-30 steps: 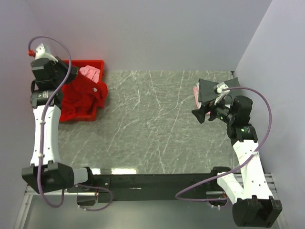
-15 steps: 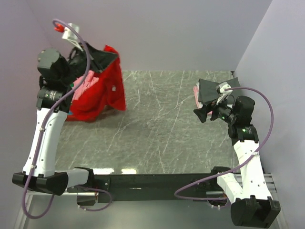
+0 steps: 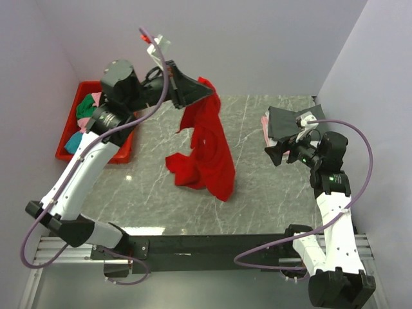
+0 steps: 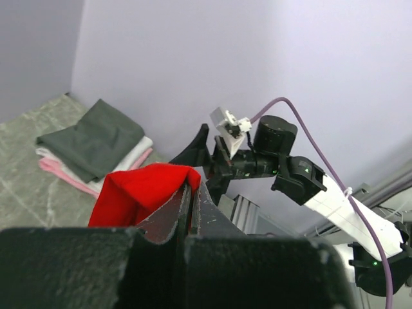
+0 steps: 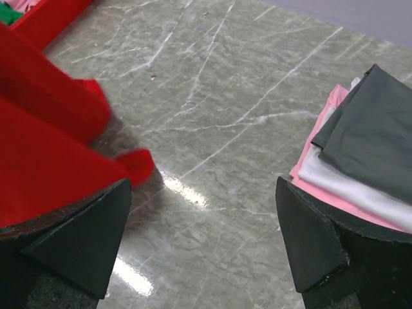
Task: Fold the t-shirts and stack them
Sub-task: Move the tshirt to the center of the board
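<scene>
My left gripper [image 3: 195,90] is raised over the table's back middle, shut on the top edge of a large red t-shirt [image 3: 209,151]. The shirt hangs down and its lower part bunches on the table. In the left wrist view the red cloth [image 4: 138,193] is pinched between the closed jaws of that gripper [image 4: 191,187]. My right gripper [image 3: 277,138] hovers open at the right with nothing in it [image 5: 201,193]. Beside it lies a folded stack [image 5: 367,135] of dark grey on white on pink; the top view shows its dark grey top and pink edge [image 3: 264,131].
A red plastic bin [image 3: 67,132] stands at the far left, with green [image 3: 85,106], teal [image 3: 76,138] and pink [image 3: 95,98] shirts in it. Purple walls close in the back and both sides. The arm bases sit along the near edge.
My left arm has lifted the red shirt out of the bin and swung it right, over the table's middle. The bin's other shirts now show. The right arm has barely moved.
</scene>
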Tool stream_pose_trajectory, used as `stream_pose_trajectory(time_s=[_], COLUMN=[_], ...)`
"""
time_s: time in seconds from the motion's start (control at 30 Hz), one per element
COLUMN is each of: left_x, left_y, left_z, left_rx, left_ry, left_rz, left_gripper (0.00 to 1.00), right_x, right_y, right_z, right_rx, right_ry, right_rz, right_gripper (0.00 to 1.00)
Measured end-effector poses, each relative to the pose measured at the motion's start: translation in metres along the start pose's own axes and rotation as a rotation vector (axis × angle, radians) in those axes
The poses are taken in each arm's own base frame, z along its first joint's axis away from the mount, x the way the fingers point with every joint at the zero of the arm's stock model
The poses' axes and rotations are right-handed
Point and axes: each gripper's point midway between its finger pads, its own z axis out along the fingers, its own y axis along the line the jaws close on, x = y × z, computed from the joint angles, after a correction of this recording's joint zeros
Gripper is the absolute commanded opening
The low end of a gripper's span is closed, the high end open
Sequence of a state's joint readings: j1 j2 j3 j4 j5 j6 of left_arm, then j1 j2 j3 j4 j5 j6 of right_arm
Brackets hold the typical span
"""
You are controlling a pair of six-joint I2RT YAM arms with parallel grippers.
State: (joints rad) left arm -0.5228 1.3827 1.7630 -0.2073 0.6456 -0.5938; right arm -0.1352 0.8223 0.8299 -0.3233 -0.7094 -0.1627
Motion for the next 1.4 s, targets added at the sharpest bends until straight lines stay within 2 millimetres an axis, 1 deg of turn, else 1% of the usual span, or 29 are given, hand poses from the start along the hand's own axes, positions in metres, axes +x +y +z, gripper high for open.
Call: stream_pose_trajectory(time_s=[0.13,0.23,0.37,0.43,0.57,0.63,0.7,0.77,0.87,0.97,1.07,1.13,1.17,1.2,1.23,1.3,1.37,1.4], left_x=[0.004,0.003,-0.001,-0.003,-0.008,-0.008,-0.003,0.007,0.029,0.059,0.094,0.120,0.135,0.148,0.162,0.188,0.209,0.215], left_y=[-0.015,-0.030,-0.046,-0.054,-0.060,-0.059,-0.056,-0.049,-0.030,0.006,0.052,0.082,0.096,0.108,0.118,0.135,0.146,0.150], left_z=[0.023,0.039,0.052,0.054,0.051,0.047,0.040,0.028,0.001,-0.044,-0.092,-0.124,-0.140,-0.153,-0.163,-0.179,-0.189,-0.193], left_rx=[0.059,0.108,0.156,0.175,0.186,0.173,0.145,0.094,-0.005,-0.172,-0.380,-0.531,-0.611,-0.680,-0.738,-0.841,-0.915,-0.943], left_ry=[0.021,0.029,0.028,0.025,0.015,0.014,0.017,0.022,0.033,0.033,0.015,0.000,-0.007,-0.011,-0.003,0.017,0.053,0.070], left_rz=[0.002,0.006,0.015,0.020,0.045,0.068,0.084,0.101,0.110,0.081,0.006,-0.064,-0.116,-0.167,-0.208,-0.309,-0.376,-0.390], left_gripper=[0.01,0.01,0.01,0.01,0.01,0.00,0.00,0.00,0.00,0.00,0.02,0.27,0.44,0.73,0.80,0.87,0.88,0.88], right_x=[0.000,-0.001,-0.001,-0.002,-0.002,-0.002,-0.002,-0.002,-0.002,-0.002,0.000,0.001,0.002,0.003,0.004,0.007,0.010,0.011], right_y=[-0.002,-0.004,-0.007,-0.008,-0.009,-0.009,-0.009,-0.009,-0.009,-0.009,-0.008,-0.008,-0.009,-0.009,-0.009,-0.007,-0.005,-0.003], right_z=[-0.001,-0.002,-0.004,-0.005,-0.005,-0.005,-0.005,-0.005,-0.005,-0.005,-0.003,-0.002,-0.001,0.000,0.000,0.003,0.004,0.005], right_rx=[0.006,0.015,0.029,0.034,0.037,0.037,0.037,0.037,0.038,0.034,0.025,0.018,0.016,0.012,0.007,-0.012,-0.038,-0.055], right_ry=[-0.002,-0.003,-0.007,-0.010,-0.011,-0.011,-0.011,-0.011,-0.011,-0.010,-0.004,0.001,0.004,0.008,0.011,0.018,0.027,0.030], right_rz=[0.001,0.002,0.004,0.003,0.004,0.004,0.004,0.003,0.004,0.006,0.011,0.016,0.018,0.022,0.024,0.024,0.024,0.018], right_gripper=[0.98,0.98,0.98,0.98,0.98,0.98,0.98,0.98,0.98,0.98,0.98,0.98,0.98,0.98,0.98,0.98,0.97,0.97])
